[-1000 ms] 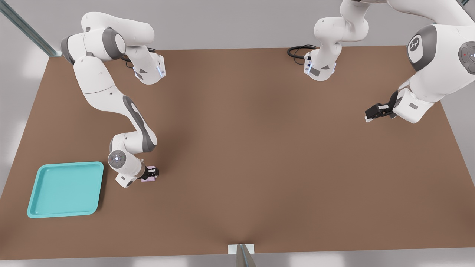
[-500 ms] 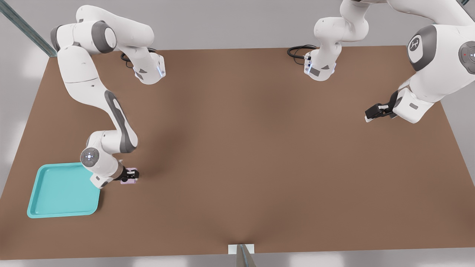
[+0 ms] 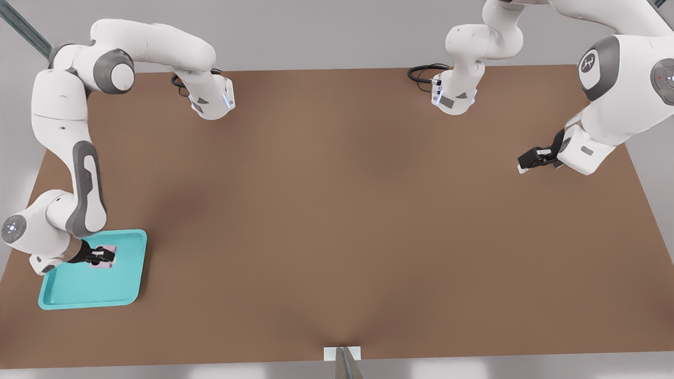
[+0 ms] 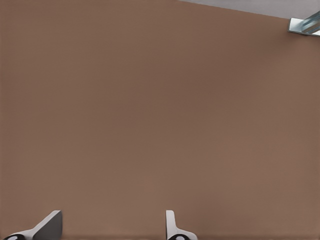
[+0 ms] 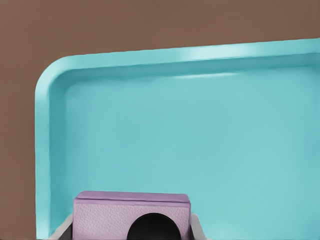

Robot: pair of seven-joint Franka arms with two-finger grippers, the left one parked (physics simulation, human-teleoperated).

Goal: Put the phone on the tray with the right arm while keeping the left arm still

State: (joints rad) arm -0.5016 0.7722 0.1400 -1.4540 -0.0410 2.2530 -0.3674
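The right arm's end effector (image 3: 103, 256) is clenching the pink-lilac phone (image 3: 103, 257) over the turquoise tray (image 3: 84, 289), toward its far half and inside the rim; whether the phone is touching the tray floor cannot be told. To finish well, it should be lowering the phone level until it is resting flat, well away from the rim, then releasing and rising straight up. Half a second ago the phone was hanging over the brown desk (image 3: 337, 210), just beside the tray's edge on the front view's right.
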